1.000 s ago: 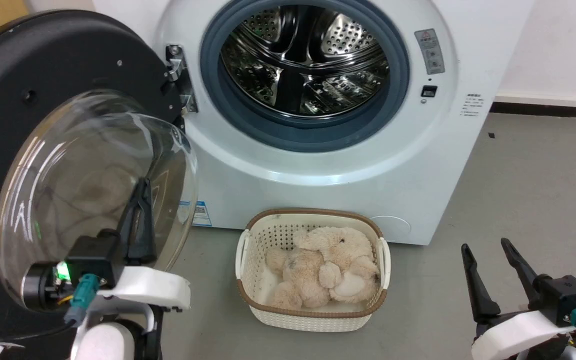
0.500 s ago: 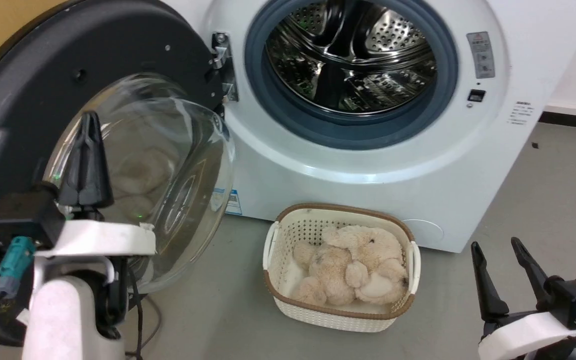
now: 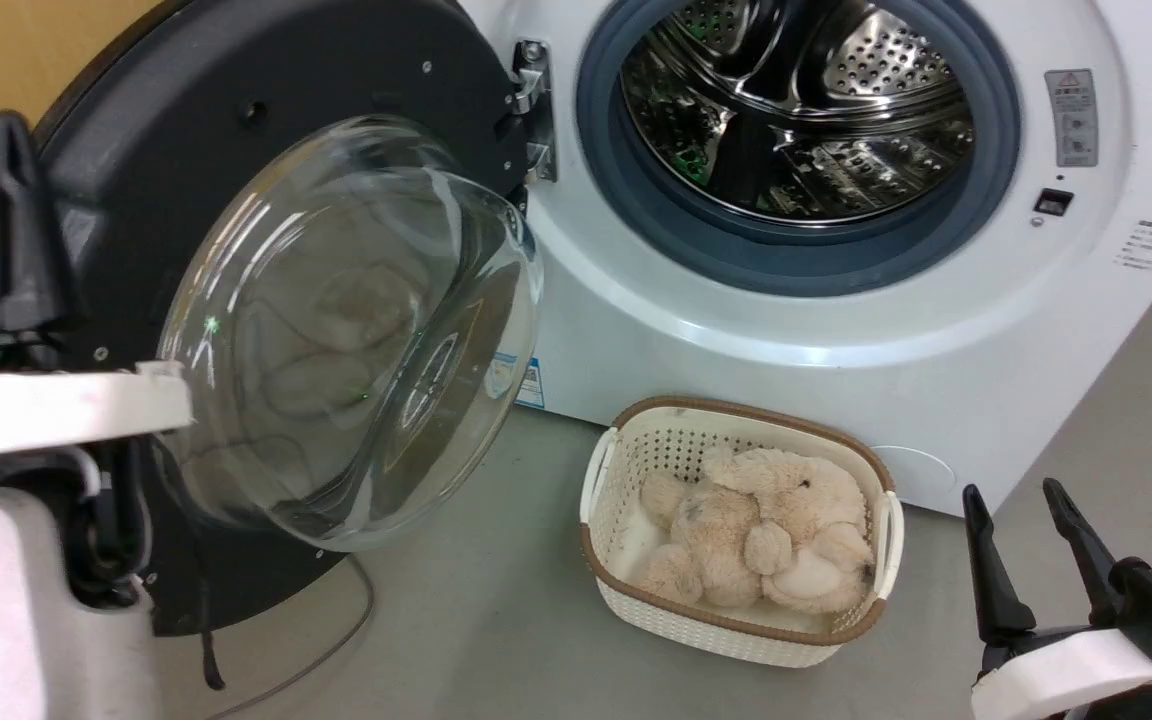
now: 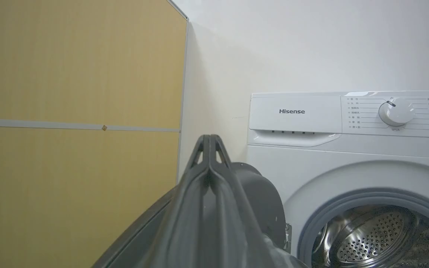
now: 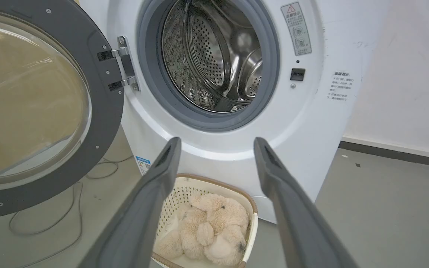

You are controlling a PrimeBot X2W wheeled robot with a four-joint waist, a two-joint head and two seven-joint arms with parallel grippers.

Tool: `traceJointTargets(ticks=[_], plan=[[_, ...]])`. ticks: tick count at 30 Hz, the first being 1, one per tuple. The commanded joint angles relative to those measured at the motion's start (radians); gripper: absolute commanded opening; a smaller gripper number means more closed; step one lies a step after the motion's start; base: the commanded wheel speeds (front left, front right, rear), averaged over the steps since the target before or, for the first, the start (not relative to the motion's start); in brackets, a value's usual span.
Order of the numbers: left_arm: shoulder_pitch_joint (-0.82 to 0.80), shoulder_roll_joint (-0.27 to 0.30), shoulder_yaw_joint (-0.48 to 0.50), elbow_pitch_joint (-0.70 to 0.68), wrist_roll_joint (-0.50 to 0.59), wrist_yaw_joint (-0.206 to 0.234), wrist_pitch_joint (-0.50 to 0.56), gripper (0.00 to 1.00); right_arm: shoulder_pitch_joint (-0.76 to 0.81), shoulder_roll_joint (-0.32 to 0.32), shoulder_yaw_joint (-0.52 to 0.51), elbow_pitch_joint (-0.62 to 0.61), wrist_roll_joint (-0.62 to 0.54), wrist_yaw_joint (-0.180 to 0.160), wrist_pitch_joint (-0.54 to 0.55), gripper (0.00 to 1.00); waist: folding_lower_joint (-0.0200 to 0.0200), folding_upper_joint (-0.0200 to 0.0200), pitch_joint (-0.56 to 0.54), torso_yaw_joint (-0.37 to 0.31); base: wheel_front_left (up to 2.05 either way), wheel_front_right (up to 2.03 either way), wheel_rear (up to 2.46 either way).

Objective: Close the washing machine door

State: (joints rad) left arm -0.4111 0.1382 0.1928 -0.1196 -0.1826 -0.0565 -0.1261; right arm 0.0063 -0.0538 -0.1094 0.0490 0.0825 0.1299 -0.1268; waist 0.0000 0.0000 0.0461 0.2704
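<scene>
From the head, the door (image 3: 336, 330) stands swung wide open to the left of the washer (image 3: 736, 330), hung on its hinge (image 3: 533, 110), glass bowl bulging out. The left gripper (image 3: 6, 130) rises at the door's outer rim, its fingers pressed together on nothing; whether it touches the rim I cannot tell. The right gripper (image 3: 1011, 490) sits low at the right, fingers apart and empty, near a basket (image 3: 636, 440) holding a plush toy (image 3: 766, 540). In the left wrist view, the left gripper (image 4: 209, 138) points up past the door's edge (image 4: 263, 193) beside the washer (image 4: 311, 163). In the right wrist view, the right gripper (image 5: 217, 141) spreads before the open drum (image 5: 214, 56), the door (image 5: 102, 111) to one side.
</scene>
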Motion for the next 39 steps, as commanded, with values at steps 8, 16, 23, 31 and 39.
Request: traceJointTargets(ticks=[8, 16, 23, 31, 39], plan=[[-0.06, 0.075, 0.082, 0.048, -0.128, -0.017, -0.006, 0.0, 0.003, 0.002, -0.017, 0.016, 0.016, 0.0, -0.025, 1.0, 0.0, 0.0, 0.008, 0.042, 0.0, 0.0, 0.0], [-0.097, 0.108, 0.205, 0.139, -0.304, -0.024, 0.039, 0.0, -0.002, 0.002, -0.032, 0.027, 0.015, 0.001, -0.042, 1.0, 0.0, 0.0, 0.025, 0.078, 0.0, 0.0, 0.0], [-0.111, 0.115, 0.295, 0.264, -0.464, -0.031, 0.113, 0.0, -0.005, 0.002, -0.049, 0.035, 0.013, 0.001, -0.056, 1.0, 0.0, 0.0, 0.042, 0.108, 0.0, 0.0, 0.0], [-0.109, 0.141, 0.376, 0.464, -0.673, -0.043, 0.257, 0.0, -0.013, 0.003, -0.063, 0.047, 0.01, 0.001, -0.077, 1.0, 0.0, 0.0, 0.067, 0.13, 0.0, 0.0, 0.0], [-0.067, 0.129, 0.31, 0.475, -0.849, -0.052, 0.391, 0.0, -0.022, 0.003, -0.075, 0.053, 0.006, 0.001, -0.094, 1.0, 0.0, 0.0, 0.094, 0.145, 0.0, 0.0, 0.0]])
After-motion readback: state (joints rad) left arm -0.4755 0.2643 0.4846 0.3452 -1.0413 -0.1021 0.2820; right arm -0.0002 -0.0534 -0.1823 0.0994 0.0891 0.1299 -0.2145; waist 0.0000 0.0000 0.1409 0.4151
